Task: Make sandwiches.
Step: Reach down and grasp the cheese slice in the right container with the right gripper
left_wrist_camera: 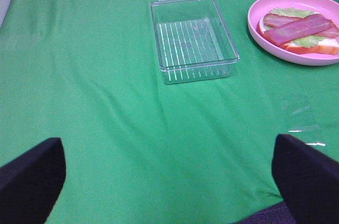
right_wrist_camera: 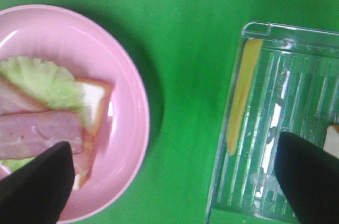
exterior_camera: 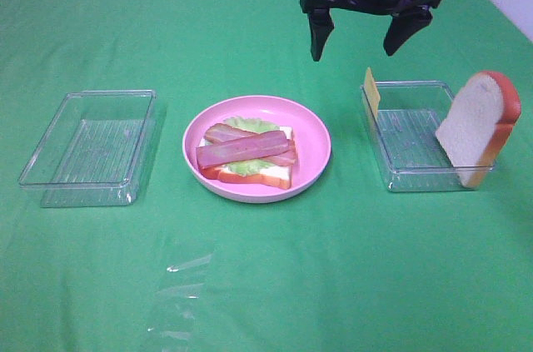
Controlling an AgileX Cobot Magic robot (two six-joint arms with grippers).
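Observation:
On the pink plate [exterior_camera: 316, 131] lies the open sandwich [exterior_camera: 247, 152]: a bread slice with green lettuce and two reddish bacon strips on top. The left wrist view shows this sandwich [left_wrist_camera: 299, 30] too, and it appears as the stack [right_wrist_camera: 47, 123] in the right wrist view. A second bread slice [exterior_camera: 479, 127] leans upright in the right clear tray [exterior_camera: 408, 140]. A yellow cheese square [exterior_camera: 371, 90] stands against that tray's left wall. My right gripper [exterior_camera: 354, 52] hangs open and empty above the cloth between plate and tray. My left gripper [left_wrist_camera: 169, 181] is open and empty over bare cloth.
An empty clear tray [exterior_camera: 92, 148] sits left of the plate. A green cloth [exterior_camera: 266, 285] covers the whole table, with a shiny crease patch [exterior_camera: 179, 285] near the front. The left arm is outside the exterior high view.

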